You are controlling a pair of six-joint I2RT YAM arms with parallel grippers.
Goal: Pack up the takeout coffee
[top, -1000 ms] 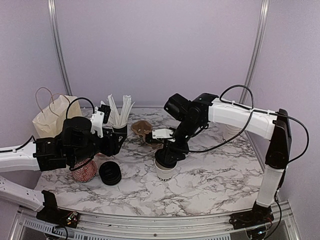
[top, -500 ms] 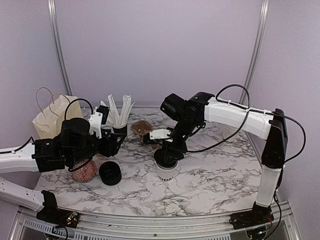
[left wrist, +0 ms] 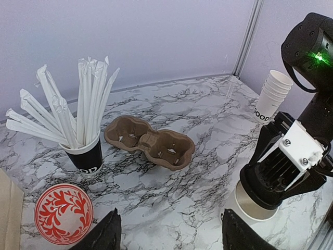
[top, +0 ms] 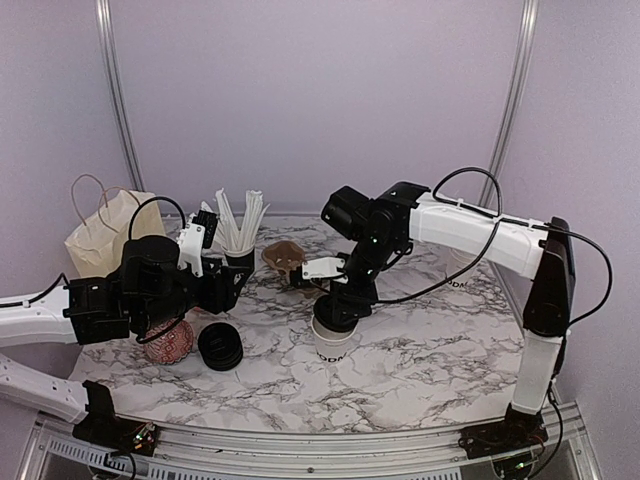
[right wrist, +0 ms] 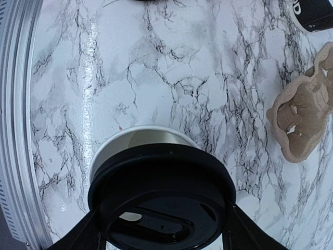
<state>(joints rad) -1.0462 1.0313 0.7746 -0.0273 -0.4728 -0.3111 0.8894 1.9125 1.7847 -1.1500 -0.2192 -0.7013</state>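
Note:
One white paper cup of the takeout coffee stands open near the table's middle, and its pale inside shows. My right gripper is shut on a round black lid, held just over the cup's mouth and covering most of it. The cup's left rim stays uncovered. I cannot tell whether lid and rim touch. My left gripper hangs open and empty over bare marble, left of the cup.
A brown two-cup carrier lies behind the cup. A black cup of white straws, a red-patterned bowl and a stack of black lids are at the left. A paper bag stands far left. Stacked white cups stand at the right.
My right arm has shifted slightly over the cup with the lid still in its grip. The left arm has hardly moved.

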